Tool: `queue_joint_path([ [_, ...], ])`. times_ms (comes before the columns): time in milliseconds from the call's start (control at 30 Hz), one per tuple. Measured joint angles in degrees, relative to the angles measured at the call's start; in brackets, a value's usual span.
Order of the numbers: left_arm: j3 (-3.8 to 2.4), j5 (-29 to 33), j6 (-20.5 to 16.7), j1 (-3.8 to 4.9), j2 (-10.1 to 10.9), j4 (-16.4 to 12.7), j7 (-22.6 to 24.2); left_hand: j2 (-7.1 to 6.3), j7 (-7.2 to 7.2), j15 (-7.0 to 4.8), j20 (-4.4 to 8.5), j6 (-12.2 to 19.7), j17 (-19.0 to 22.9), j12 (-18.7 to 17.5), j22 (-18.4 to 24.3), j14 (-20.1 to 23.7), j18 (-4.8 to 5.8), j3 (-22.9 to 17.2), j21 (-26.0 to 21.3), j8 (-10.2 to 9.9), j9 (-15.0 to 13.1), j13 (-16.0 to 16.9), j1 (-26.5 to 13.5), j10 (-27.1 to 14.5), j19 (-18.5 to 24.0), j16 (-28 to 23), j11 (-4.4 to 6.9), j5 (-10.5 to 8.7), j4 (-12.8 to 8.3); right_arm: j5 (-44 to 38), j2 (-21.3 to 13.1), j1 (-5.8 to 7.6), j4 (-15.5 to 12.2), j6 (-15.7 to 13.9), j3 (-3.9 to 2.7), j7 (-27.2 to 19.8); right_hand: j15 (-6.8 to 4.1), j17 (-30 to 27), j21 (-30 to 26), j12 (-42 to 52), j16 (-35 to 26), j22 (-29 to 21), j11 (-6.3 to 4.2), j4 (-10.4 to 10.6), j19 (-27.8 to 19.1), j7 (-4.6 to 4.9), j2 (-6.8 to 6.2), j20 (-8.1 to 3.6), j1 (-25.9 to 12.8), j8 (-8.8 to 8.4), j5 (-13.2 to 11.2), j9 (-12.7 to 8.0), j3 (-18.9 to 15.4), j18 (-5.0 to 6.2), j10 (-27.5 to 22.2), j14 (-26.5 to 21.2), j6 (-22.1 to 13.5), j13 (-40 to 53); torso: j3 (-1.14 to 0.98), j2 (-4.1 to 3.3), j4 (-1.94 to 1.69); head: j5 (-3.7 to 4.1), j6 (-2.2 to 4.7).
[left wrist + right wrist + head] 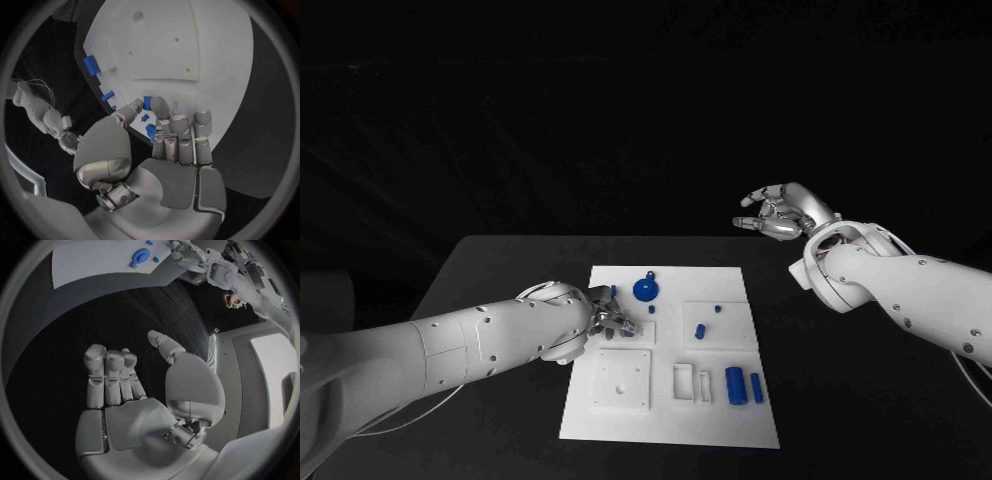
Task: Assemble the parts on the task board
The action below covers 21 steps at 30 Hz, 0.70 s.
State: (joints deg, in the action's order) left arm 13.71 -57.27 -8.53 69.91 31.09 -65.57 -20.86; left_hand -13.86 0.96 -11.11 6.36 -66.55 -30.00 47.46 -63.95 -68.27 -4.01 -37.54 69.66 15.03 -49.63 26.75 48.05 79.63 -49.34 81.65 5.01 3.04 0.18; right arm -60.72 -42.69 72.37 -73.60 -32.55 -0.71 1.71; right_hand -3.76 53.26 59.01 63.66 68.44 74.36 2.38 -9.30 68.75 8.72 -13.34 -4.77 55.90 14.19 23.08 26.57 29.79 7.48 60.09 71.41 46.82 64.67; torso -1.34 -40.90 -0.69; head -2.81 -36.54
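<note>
- Head view shows the white task board [672, 425] lying in the middle of the black tabletop [488, 275].
- The left hand [606, 322] rests over the board's left edge, about halfway along it, its fingers [620, 330] bent down onto the board.
- Left wrist view shows that hand [164, 145] with a small blue part [147, 102] caught between the thumb and a fingertip, and two more small blue pieces [150, 131] just beside the curled fingers [178, 127].
- A round blue part [646, 289] lies near the board's far edge, just beyond the left hand.
- Two long blue parts [736, 385] lie side by side near the board's right edge, and two smaller blue pieces [700, 329] sit further up on that side.
- The right hand [779, 214] hangs well apart from the board, beyond the tabletop's far right corner.
- Right wrist view shows that hand [134, 385] holding nothing, thumb spread away from its loosely bent fingers [112, 372].
</note>
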Motion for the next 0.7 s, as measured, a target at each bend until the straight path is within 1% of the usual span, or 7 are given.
queue_joint_path([
  [133, -0.03, -0.01, 0.15, 0.0, -0.04, 0.01, -0.01, 1.6, -0.05, 0.09, -0.29, 0.05, 0.1, 0.0, 0.1, 0.09, 0.0, 0.06, 0.22, -0.26, 0.08, 0.16, 1.67, -0.21, 0.28, 0.0, -0.21, -0.01, -1.45, 0.0, 0.01, 0.0, 0.0, 0.02, 0.0, 0.0, 0.0, 0.0, 0.0, 0.0, 0.0, 0.02, 0.0, 0.14, 0.0, 0.0, 0.0, 0.0, 0.0, 0.0, 0.0, 0.0, -0.14, 0.0, 0.0, 0.0, 0.0, -0.05, 0.0, 0.0, 0.0, 0.03, -0.06],
  [233, -0.09, -0.01, 0.31, 0.08, -0.04, 0.01, 0.03, 2.67, -0.04, 0.19, -0.1, 0.04, 0.24, 0.0, 0.2, 0.0, 0.01, 0.5, 0.22, -0.29, 0.18, 0.23, 3.21, -0.42, 0.52, 0.0, -0.01, -0.22, -3.05, 0.0, 0.02, 0.0, 0.0, 0.05, 0.0, 0.0, 0.01, 0.0, 0.0, 0.0, 0.0, 0.02, 0.0, 0.14, 0.0, 0.0, 0.0, 0.0, 0.0, 0.0, 0.0, 0.0, -0.14, 0.0, 0.0, -0.01, 0.0, -0.05, -0.01, 0.01, 0.0, 0.04, -0.1],
  [333, -0.14, 0.07, 0.43, 0.16, 0.01, -0.04, 0.13, 3.83, 0.54, 0.42, -0.31, 0.92, 0.24, 0.0, 0.36, 0.2, 0.0, 0.9, 0.44, -1.63, 0.97, 0.23, 4.36, -0.64, 0.72, 0.0, -0.23, -0.23, -4.78, 0.0, 0.03, 0.0, 0.0, 0.08, 0.0, 0.0, 0.01, 0.0, 0.0, 0.0, 0.0, 0.02, 0.01, 0.14, 0.0, 0.0, 0.0, 0.0, 0.0, 0.0, 0.0, 0.0, -0.14, 0.0, 0.01, -0.01, 0.0, -0.05, -0.02, 0.01, -0.01, 0.07, -0.14],
  [400, -0.16, 0.16, 0.45, 0.19, 0.09, -0.09, 0.21, 4.49, 0.75, 0.55, -0.31, 1.12, 0.32, 0.0, 0.48, 0.3, 0.0, 1.09, 0.44, -1.81, 1.58, 0.22, 5.49, -0.64, 0.72, 0.0, -0.23, -0.46, -5.81, 0.0, 0.03, 0.0, 0.0, 0.09, 0.0, 0.0, 0.01, 0.0, 0.0, 0.2, 0.0, 0.01, 0.01, 0.14, 0.0, 0.0, 0.0, 0.0, 0.0, 0.0, 0.0, 0.0, -0.14, 0.0, 0.01, -0.01, 0.0, -0.05, -0.02, 0.03, -0.02, 0.07, -0.16],
  [500, -0.18, 0.36, 0.44, 0.23, 0.25, -0.25, 0.35, 5.0, 0.92, 0.72, -0.31, 1.3, 0.34, 0.0, 0.62, 0.33, 0.0, 1.68, 0.67, -2.11, 1.98, 0.18, 6.12, -0.72, 0.72, 0.0, -0.31, -0.44, -6.49, 0.0, 0.03, 0.0, 0.0, 0.11, 0.0, 0.0, 0.01, 0.0, 0.0, 0.23, 0.0, 0.01, 0.01, 0.14, 0.0, 0.0, 0.0, 0.0, 0.0, 0.0, 0.0, 0.0, -0.14, 0.0, 0.01, -0.01, 0.0, -0.05, -0.02, 0.03, -0.01, 0.08, -0.19],
  [600, -0.18, 0.72, 0.35, 0.23, 0.46, -0.42, 0.48, 5.05, 0.92, 0.78, -0.31, 1.0, 0.38, 0.0, 0.77, 0.37, 0.0, 2.06, 0.68, -2.11, 2.14, 0.06, 6.17, -0.59, 0.72, 0.28, -0.44, -0.16, -6.87, 0.0, 0.02, 0.0, 0.0, 0.13, 0.0, 0.0, 0.01, 0.0, 0.0, 0.23, 0.0, 0.01, 0.01, 0.14, 0.0, 0.0, 0.0, 0.0, 0.0, 0.0, 0.0, 0.0, -0.14, 0.0, 0.01, -0.01, 0.0, -0.05, -0.04, 0.03, 0.0, 0.08, -0.22],
  [700, -0.18, 1.18, 0.17, 0.22, 0.66, -0.61, 0.59, 6.23, 0.67, 0.82, -0.19, 0.14, 0.38, 0.0, 0.94, 0.21, 0.01, 2.46, 0.89, -1.98, 2.39, -0.04, 5.93, -0.29, 0.84, 0.44, -0.3, -0.1, -7.27, 0.0, 0.0, -0.01, -0.01, 0.14, 0.0, 0.0, 0.02, 0.0, 0.0, 0.23, 0.0, 0.01, 0.01, 0.14, 0.0, 0.0, 0.0, 0.0, 0.0, 0.0, 0.0, 0.0, -0.14, 0.0, 0.01, -0.02, 0.0, -0.1, -0.05, 0.03, 0.0, 0.07, -0.23],
])
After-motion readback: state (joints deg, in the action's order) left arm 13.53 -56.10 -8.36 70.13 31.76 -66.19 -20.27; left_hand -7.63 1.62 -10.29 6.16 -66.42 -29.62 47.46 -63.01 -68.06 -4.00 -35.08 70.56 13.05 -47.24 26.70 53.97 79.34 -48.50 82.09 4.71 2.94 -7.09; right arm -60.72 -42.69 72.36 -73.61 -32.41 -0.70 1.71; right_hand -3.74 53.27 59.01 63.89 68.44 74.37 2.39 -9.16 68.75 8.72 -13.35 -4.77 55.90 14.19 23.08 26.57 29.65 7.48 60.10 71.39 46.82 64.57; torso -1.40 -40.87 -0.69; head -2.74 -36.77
